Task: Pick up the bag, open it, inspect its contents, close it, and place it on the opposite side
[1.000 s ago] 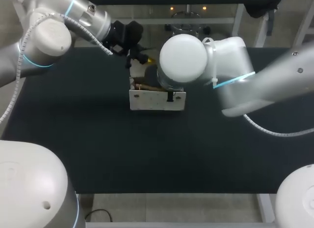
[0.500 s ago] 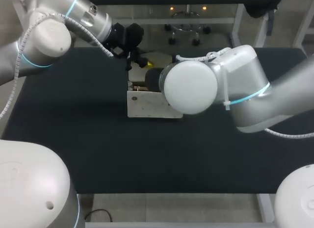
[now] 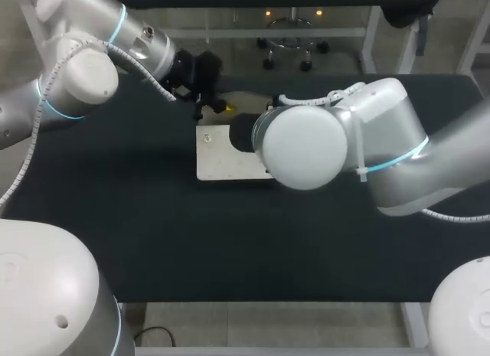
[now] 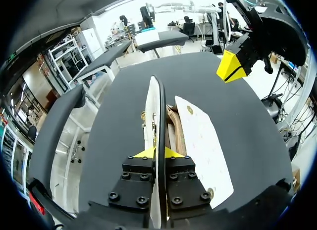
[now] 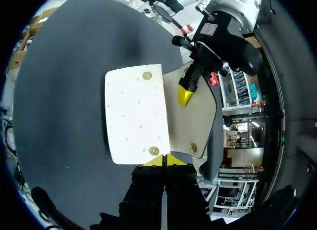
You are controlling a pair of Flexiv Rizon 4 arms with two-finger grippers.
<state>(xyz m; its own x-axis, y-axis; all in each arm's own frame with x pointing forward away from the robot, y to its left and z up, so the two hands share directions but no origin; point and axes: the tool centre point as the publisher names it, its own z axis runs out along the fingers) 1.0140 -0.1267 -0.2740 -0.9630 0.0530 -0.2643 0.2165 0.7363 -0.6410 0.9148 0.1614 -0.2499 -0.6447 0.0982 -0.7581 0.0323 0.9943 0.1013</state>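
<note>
The white bag (image 3: 230, 153) lies on the dark tabletop (image 3: 115, 218), near the middle and a little toward the far edge, with one flat white side facing up. On this side a small round metal snap (image 5: 146, 75) sits near one corner and a second snap (image 5: 154, 151) near the next corner. The left arm (image 3: 84, 65) comes in from the far left corner, and the left gripper (image 4: 159, 152) is at the far edge of the bag. Its jaws are clenched on the bag's pale, black-edged flap (image 4: 161, 106), which rises edge-on straight ahead of the yellow tips. In the left wrist view the flap stands nearly on edge between the jaws, one white side of the bag lies flat beside it, and a brown inside shows between the two. The right arm (image 3: 344, 142) reaches in from the right and its big round joint covers the right part of the bag in the head view. The right gripper (image 5: 162, 160) is just beside the bag's edge, near the second snap. Its jaws are pressed together, and I see nothing held between them. In the right wrist view a pale flap of the bag lies beside the white side, held by the left gripper.
</note>
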